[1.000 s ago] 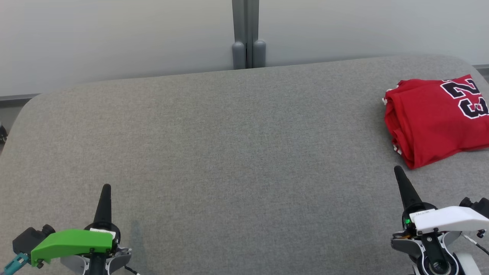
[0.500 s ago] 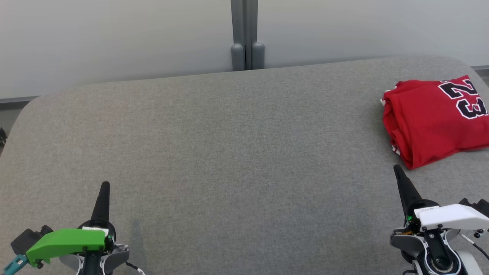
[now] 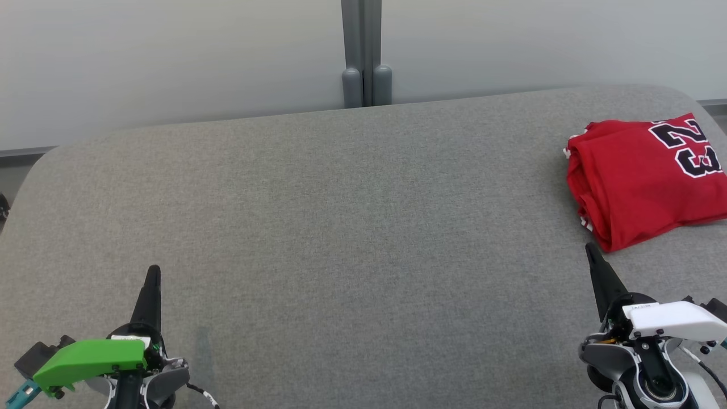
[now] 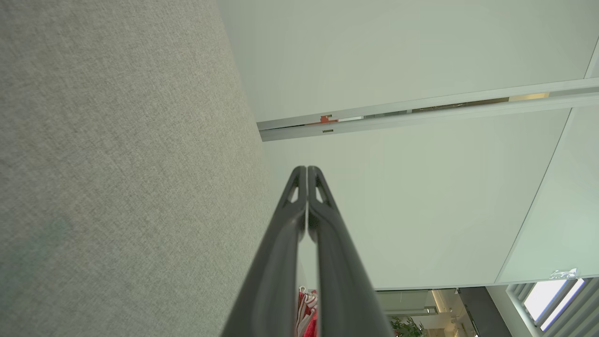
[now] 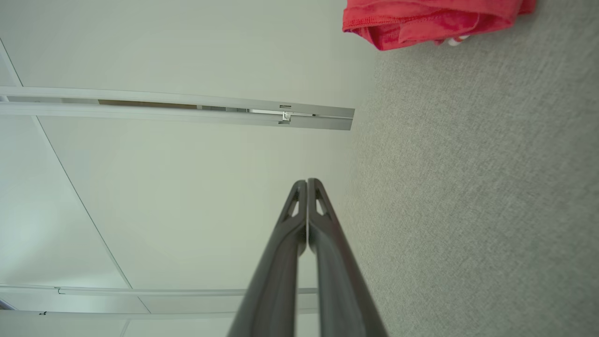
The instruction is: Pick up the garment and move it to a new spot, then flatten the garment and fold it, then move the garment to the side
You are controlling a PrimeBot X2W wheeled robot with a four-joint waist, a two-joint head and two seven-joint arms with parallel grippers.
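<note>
Head view shifted, garment [image 3: 642,187] cropped right

Head view looks down over the grey surface [image 3: 341,227]; both wrist views skim along it, sharing the garment [image 3: 642,176].

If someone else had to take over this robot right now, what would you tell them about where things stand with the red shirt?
Left gripper: shut, empty, over the table's near left.
Right gripper: shut, empty, just short of the garment, apart from it.
Garment: red jersey, folded, lying at the table's right side.
Done: folding and the move aside, it seems.
Left: likely nothing.
</note>
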